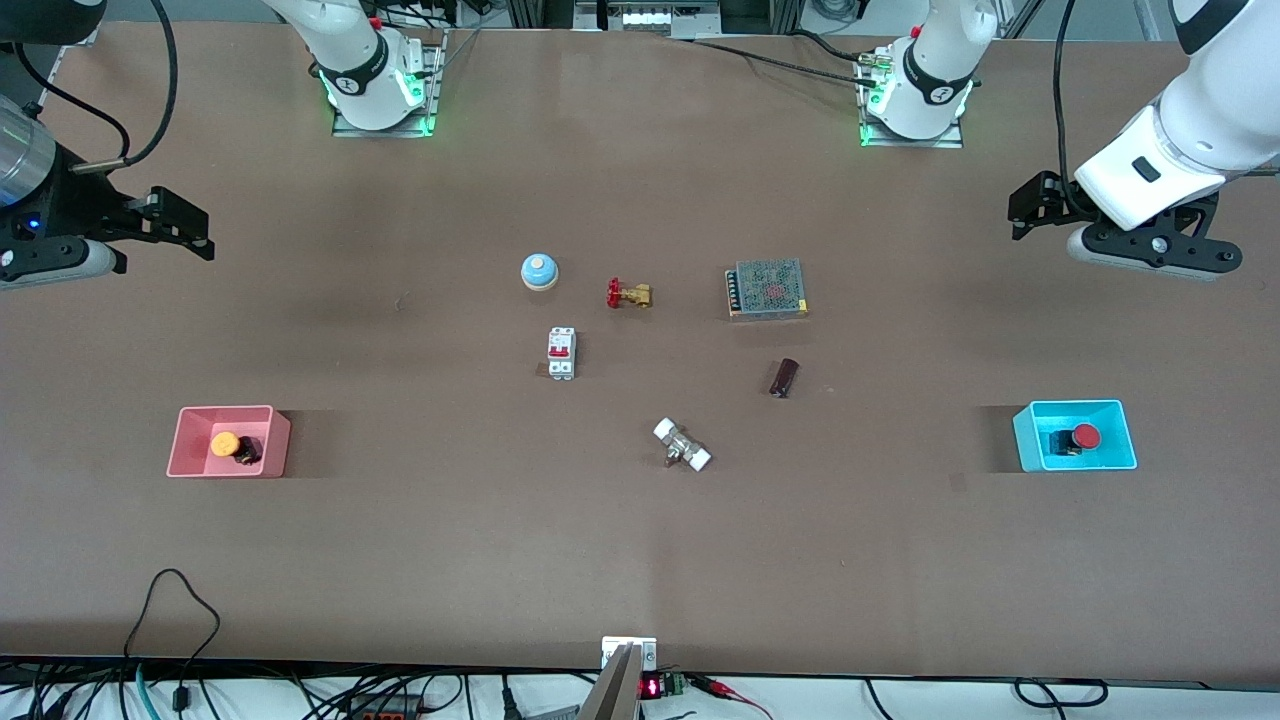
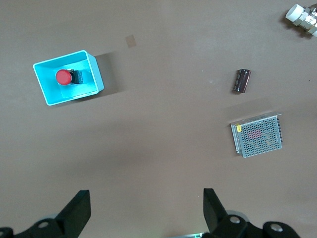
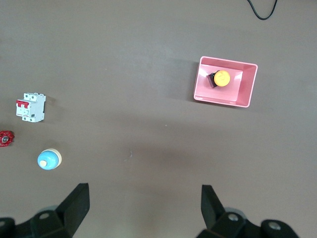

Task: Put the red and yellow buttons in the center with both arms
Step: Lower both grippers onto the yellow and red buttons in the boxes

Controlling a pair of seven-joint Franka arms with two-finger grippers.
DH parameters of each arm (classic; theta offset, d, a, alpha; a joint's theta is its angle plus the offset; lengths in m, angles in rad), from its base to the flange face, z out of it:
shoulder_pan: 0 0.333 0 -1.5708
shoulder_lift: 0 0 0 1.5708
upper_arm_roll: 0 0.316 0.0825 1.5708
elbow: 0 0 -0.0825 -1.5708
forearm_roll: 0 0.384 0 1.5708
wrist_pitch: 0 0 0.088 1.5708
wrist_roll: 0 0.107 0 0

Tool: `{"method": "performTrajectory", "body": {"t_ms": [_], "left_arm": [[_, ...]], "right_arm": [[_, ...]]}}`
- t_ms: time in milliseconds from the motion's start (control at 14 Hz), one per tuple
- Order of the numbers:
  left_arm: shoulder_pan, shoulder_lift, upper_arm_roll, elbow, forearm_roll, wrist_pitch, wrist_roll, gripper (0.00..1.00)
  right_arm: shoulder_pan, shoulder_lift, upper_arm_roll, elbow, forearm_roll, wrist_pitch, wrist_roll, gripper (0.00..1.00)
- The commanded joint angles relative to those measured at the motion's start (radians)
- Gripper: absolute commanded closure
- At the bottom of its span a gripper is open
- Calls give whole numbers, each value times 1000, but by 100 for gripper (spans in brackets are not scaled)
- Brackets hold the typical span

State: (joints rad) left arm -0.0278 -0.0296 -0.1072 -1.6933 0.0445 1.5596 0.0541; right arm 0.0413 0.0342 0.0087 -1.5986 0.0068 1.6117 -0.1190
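The yellow button [image 1: 226, 445] lies in the pink tray [image 1: 190, 440] toward the right arm's end of the table; it also shows in the right wrist view [image 3: 221, 78]. The red button [image 1: 1084, 437] lies in the cyan tray [image 1: 1030, 435] toward the left arm's end; it also shows in the left wrist view [image 2: 63, 77]. My right gripper [image 1: 195, 228] hangs open and empty above bare table, apart from the pink tray. My left gripper [image 1: 1022, 208] hangs open and empty above bare table, apart from the cyan tray. The centre tabletop [image 1: 670, 375] is bare brown between small parts.
Around the centre lie a blue dome bell [image 1: 539, 270], a brass valve with a red handle [image 1: 628, 294], a white circuit breaker [image 1: 561, 353], a metal mesh box [image 1: 767, 288], a dark cylinder [image 1: 785, 377] and a white-ended fitting [image 1: 682, 445]. Cables run along the table's near edge.
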Motion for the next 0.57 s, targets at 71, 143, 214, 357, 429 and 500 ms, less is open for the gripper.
{"method": "performTrajectory", "body": {"t_ms": [71,143,214,357,429,500], "left_arm": [[3,-1,-3,20,-5,-23,6,0],[2,-1,-3,20,-5,-23,6,0],[2,0,-3,20,-5,-23,6,0],[9,0,0,20,-8,-23,4,0],[14,5,7,20,-14,-18,4,0],[14,17,9,20,-3,-15,6,0]], "right_arm": [[-18,10,-4,20,21,-18,-1,0],[-15,13,-3,20,16,-16,4,0],[-15,13,-3,22,21,-16,4,0],[-14,13,-1,14,19,-9,6,0],[-17,24,-1,9,19,-4,6,0],[-24,41,-1,8,19,-4,-8,0]]}}
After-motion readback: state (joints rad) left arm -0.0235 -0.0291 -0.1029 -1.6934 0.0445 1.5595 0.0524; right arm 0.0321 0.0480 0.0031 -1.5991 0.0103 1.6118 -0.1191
